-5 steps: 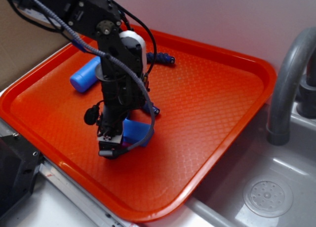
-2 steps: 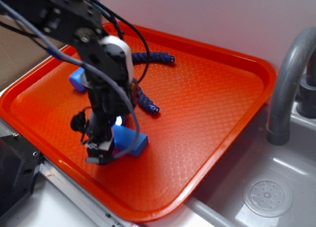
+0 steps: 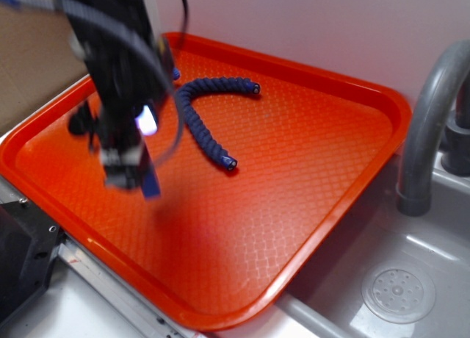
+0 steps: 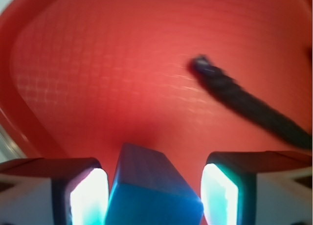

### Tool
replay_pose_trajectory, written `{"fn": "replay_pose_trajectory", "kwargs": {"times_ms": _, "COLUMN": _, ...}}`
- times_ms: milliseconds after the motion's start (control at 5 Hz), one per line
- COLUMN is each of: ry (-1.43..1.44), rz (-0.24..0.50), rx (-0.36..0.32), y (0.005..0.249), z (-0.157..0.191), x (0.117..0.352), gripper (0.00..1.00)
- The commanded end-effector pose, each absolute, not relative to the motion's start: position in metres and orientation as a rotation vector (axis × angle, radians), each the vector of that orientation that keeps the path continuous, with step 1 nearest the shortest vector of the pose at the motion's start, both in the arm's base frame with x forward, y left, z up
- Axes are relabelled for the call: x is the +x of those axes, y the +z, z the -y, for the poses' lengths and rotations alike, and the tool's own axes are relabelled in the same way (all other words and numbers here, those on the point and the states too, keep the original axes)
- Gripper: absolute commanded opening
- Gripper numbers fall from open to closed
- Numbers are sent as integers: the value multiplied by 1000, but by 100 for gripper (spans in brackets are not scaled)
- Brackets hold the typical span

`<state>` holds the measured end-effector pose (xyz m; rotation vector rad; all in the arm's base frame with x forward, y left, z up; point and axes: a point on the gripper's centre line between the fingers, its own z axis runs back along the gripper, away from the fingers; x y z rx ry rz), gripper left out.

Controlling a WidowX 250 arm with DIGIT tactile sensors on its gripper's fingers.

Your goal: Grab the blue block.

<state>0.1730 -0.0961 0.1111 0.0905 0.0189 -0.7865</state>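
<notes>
The blue block [image 3: 150, 181] hangs blurred just above the orange tray [image 3: 316, 154], near its front left side, held at the lower end of my gripper [image 3: 136, 178]. In the wrist view the blue block [image 4: 151, 191] sits tilted between the two lit pads [image 4: 87, 195], and my gripper [image 4: 154, 188] is shut on it, with the tray floor [image 4: 112, 73] well below. The block's lower part is cut off by the frame edge.
A dark navy braided rope [image 3: 203, 122] curves across the middle of the tray, and its end shows in the wrist view [image 4: 234, 95]. A grey faucet [image 3: 428, 125] and sink drain [image 3: 399, 290] stand to the right. The raised tray rim [image 3: 147, 275] runs along the front.
The arm has risen and swung left and back, carrying the blue block up off the tray floor. The rope, earlier partly hidden by the arm, is now fully visible.
</notes>
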Motion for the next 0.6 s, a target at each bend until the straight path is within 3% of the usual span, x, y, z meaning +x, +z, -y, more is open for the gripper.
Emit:
{"fn": "replay_pose_trajectory", "kwargs": {"times_ms": 0, "ry": -267, "rz": 35, "rx": -69, "y": 208, "z": 65, "x": 141, "gripper": 0}}
{"fn": "replay_pose_trajectory", "kwargs": {"times_ms": 200, "ry": -18, "rz": 83, "rx": -126, "y": 240, "z": 49, "x": 121, "gripper": 0}}
{"fn": "replay_pose_trajectory", "kwargs": {"times_ms": 400, "ry": 234, "rz": 97, "rx": -163, "y": 249, "z": 47, "x": 120, "gripper": 0}}
